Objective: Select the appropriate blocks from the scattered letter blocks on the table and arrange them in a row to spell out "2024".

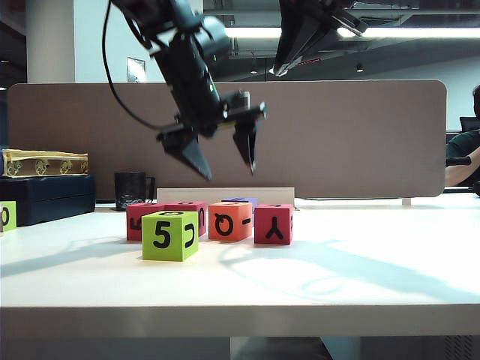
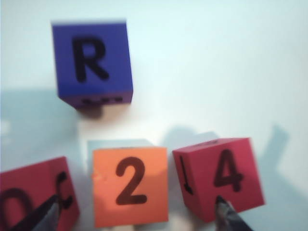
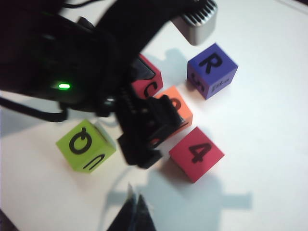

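Note:
On the white table (image 1: 360, 270) a row reads pink-red block (image 1: 191, 210), orange block (image 1: 230, 220), pink-red block (image 1: 274, 223); another pink-red block (image 1: 139, 217) sits at its left end. From above, the orange block (image 2: 130, 185) shows 2, the pink-red block (image 2: 219, 175) beside it shows 4, and the one on the other side (image 2: 36, 192) shows 0. My left gripper (image 1: 229, 172) hangs open well above the orange block, holding nothing. My right gripper (image 1: 281, 67) is shut and empty, high up; its tips (image 3: 137, 207) meet over bare table.
A lime-green cube (image 1: 170, 235) stands in front of the row, a purple R cube (image 2: 92, 62) behind it. Another lime cube (image 1: 7, 215) sits at the far left edge. A black mug (image 1: 130, 190), stacked boxes (image 1: 45, 187) and a brown partition (image 1: 337, 135) line the back.

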Robot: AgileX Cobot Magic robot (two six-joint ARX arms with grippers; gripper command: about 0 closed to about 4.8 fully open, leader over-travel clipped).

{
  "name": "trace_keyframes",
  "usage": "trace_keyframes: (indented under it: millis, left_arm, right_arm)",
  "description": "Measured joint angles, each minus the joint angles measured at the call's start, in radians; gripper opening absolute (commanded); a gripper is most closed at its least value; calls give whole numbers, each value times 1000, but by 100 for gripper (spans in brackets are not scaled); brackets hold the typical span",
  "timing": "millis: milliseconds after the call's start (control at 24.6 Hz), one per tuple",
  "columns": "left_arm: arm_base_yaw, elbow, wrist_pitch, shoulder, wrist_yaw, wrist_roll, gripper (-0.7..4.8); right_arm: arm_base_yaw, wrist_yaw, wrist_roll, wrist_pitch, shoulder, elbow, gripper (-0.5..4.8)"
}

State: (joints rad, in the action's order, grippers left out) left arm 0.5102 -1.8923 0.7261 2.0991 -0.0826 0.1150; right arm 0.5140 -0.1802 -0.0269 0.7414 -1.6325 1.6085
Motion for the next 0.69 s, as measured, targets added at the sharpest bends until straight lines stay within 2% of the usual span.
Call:
trace_keyframes:
  millis: [122,285,447,529,692]
  left_arm:
    - [-3,-1,-8,-44,51,-23,364]
    - [-46,-1,-1,-75,85,-55,241]
    - [-114,-2,32,-100,98,-59,163]
    - [-138,-2,42,-105,101,-62,106]
    - [-179,-2,101,-106,103,-101,17]
  right_arm:
    - [-13,1,0,-10,0,0,-1]
    - [-53,3,2,-11,-3,0,-1]
    - [-95,8,7,-10,-16,0,-1]
    - [-103,7,13,-11,-27,0,-1]
    - [-122,1,23,-9,-60,0,-1]
